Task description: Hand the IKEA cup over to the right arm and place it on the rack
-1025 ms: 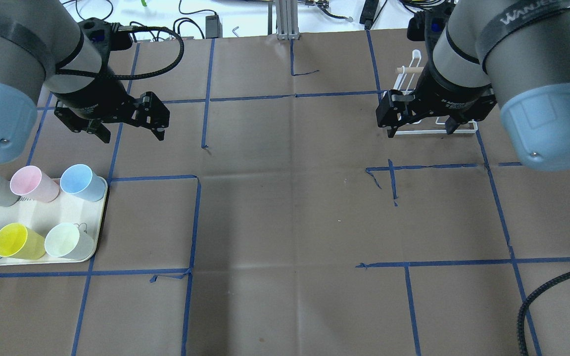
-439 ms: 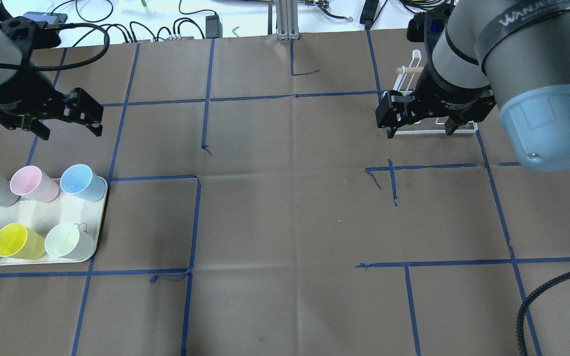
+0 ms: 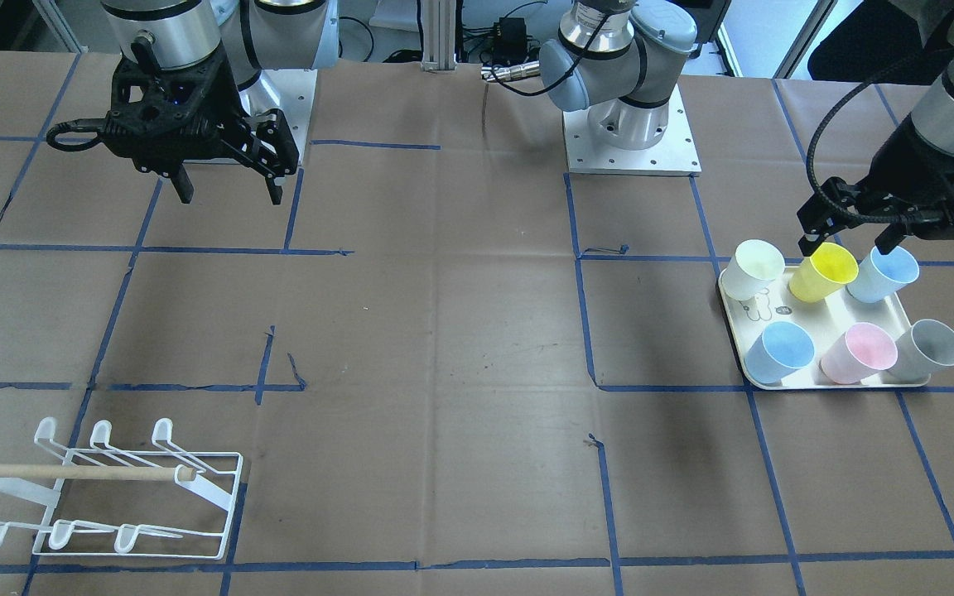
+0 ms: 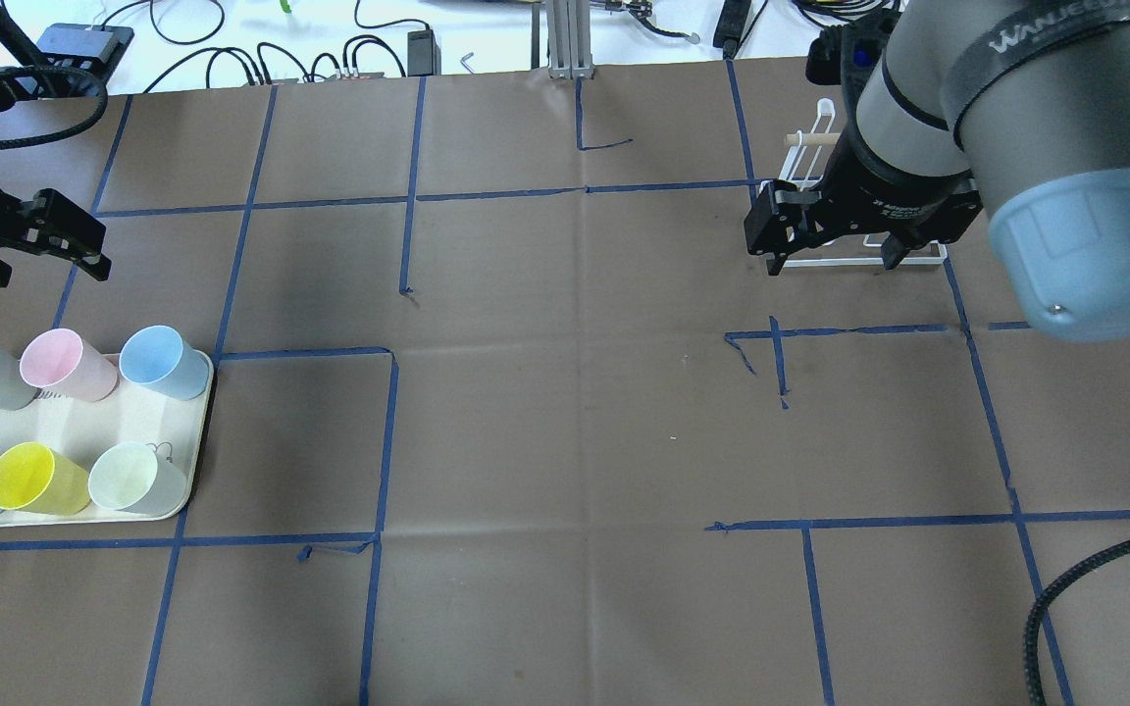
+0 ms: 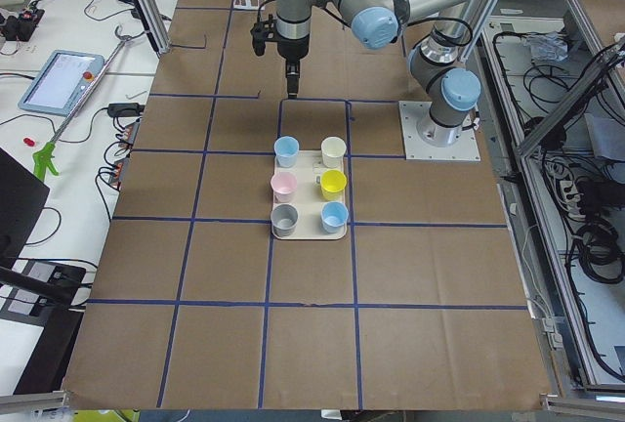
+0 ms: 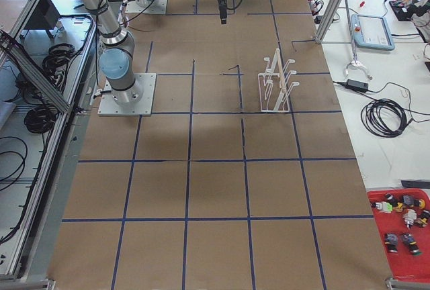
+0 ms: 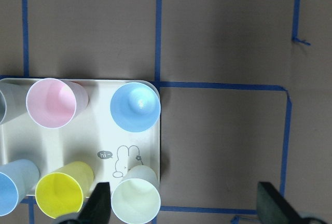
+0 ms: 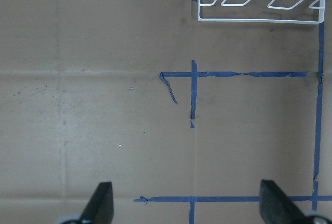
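The left claw and right claw gape wide, empty, over the brown-papered, blue-taped table.

Six pastel cups are stood upright on a tray. The white rack is set well apart; the right gripper is held open, seemingly high.

Six cups crowd the tray, narrow gaps between them; left gripper, jaws wide, hangs well above them. Rack stands well apart from the tray, dowel lying across it.
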### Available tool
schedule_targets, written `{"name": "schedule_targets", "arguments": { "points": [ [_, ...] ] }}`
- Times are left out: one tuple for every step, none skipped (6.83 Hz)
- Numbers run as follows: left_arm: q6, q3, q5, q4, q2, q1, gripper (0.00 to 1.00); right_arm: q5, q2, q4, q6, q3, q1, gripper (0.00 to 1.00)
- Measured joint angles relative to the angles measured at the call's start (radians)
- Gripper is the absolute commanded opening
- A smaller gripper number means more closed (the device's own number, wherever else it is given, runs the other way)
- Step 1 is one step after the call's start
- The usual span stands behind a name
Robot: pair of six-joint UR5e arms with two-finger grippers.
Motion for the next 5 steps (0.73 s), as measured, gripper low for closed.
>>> {"name": "schedule_targets", "arguments": {
  "points": [
    [0.007,0.000,0.000,0.022,-0.039,0.006,1.00,0.000,0.003,0.000,0.000,-0.001,0.000,1.00],
    [0.009,-0.001,-0.001,0.054,-0.081,0.009,1.00,0.001,0.009,0.000,0.001,-0.001,0.000,1.00],
    [0.010,-0.004,-0.001,0.084,-0.122,0.009,1.00,0.002,0.012,0.001,0.001,-0.001,0.000,1.00],
    [0.011,-0.021,-0.002,0.128,-0.157,0.008,1.00,0.003,0.015,0.002,0.001,-0.001,0.000,1.00],
    [0.011,-0.064,-0.002,0.200,-0.181,0.007,1.00,0.002,0.018,0.002,0.001,0.001,0.000,1.00]
  ]
}}
